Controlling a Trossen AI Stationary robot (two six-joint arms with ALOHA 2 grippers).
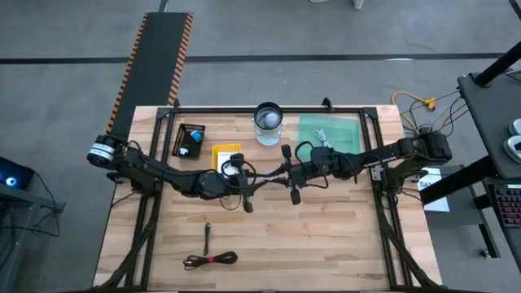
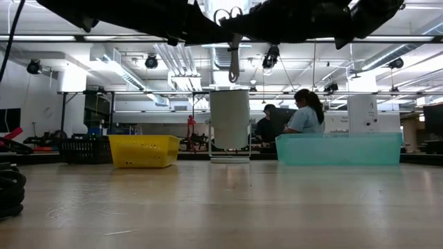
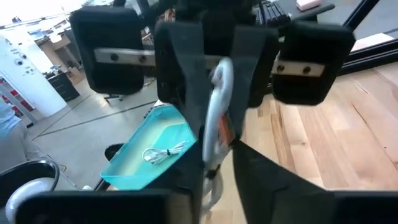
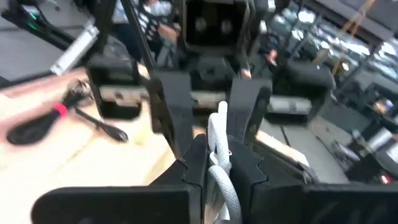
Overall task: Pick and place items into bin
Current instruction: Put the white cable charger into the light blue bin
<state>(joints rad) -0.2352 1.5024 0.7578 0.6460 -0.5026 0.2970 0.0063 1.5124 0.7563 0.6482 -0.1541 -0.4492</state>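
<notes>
Both arms meet above the table's middle. My left gripper [image 1: 252, 182] and my right gripper [image 1: 282, 173] face each other, and only the right one is shut on the thin grey-white cable [image 3: 216, 106] between them. In the low view the cable [image 2: 234, 61] hangs as a short loop high above the table. A black cable coil with a red tie [image 1: 212, 260] and a small black stick [image 1: 207, 236] lie flat near the table's near edge. The right wrist view shows the coil [image 4: 43, 121] too. Another white cable [image 3: 165, 152] lies inside the teal bin [image 1: 352, 130]. My left gripper is opening to let go of the cable between its two fingers, coming level from the table's left side. The cable is lifted clear of the table. My right gripper pinches the looped white cable [image 4: 221, 163] between its two fingers, coming level from the table's right side, opposite the left gripper. The cable is clear of the table.
Along the far edge stand a black tray with small items [image 1: 191, 140], a yellow bin [image 1: 220, 150], a white cylinder [image 1: 269, 122] and the teal bin. Bare wood lies under and in front of the grippers. People sit in the room beyond [image 2: 304, 114].
</notes>
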